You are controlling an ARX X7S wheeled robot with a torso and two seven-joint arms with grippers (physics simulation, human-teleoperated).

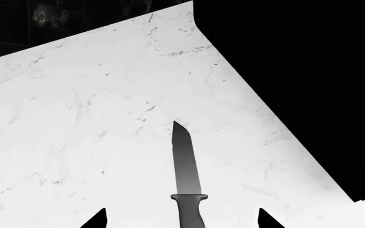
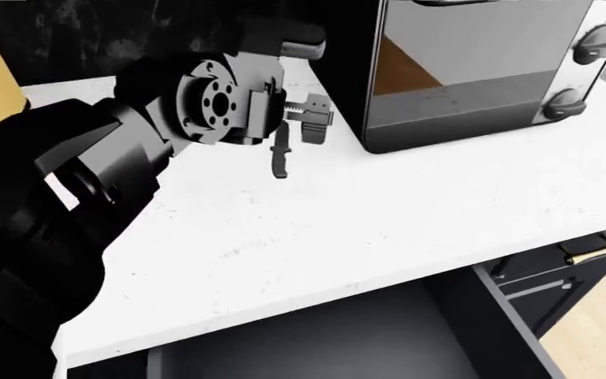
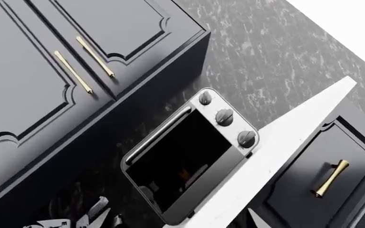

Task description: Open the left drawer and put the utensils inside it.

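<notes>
Knife (image 1: 187, 175) lies flat on the marble countertop (image 1: 74, 142) between the left gripper (image 1: 181, 219) fingers, spread apart. Closing off-centre could skid it away from the open drawer (image 2: 314, 339). Right gripper's state: cannot tell.

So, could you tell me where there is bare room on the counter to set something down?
Free: the white counter between the knife and the front edge above the open drawer. Crowded: the back, where the left gripper hovers over the knife beside the toaster oven.

No readable text, labels, brands or numbers appear anywhere.
</notes>
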